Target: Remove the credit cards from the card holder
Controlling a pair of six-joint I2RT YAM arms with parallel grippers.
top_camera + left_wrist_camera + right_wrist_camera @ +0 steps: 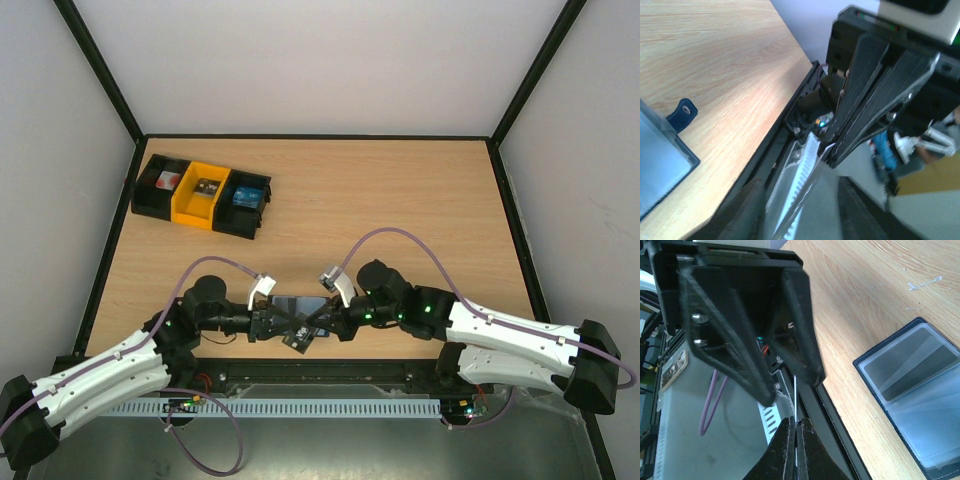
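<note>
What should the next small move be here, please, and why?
Probably close the left gripper on the card: the right gripper is shut on the card's edge, the left gripper stands open around it, and the card is clear of the holder.

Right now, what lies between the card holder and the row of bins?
Bare wooden table, as the top view shows. Only the left arm's purple cable arcs above that stretch, close to the card holder, well short of the row of bins.

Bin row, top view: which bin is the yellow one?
The middle bin: its walls are yellow, while the left bin and the right bin flanking it are black.
</note>
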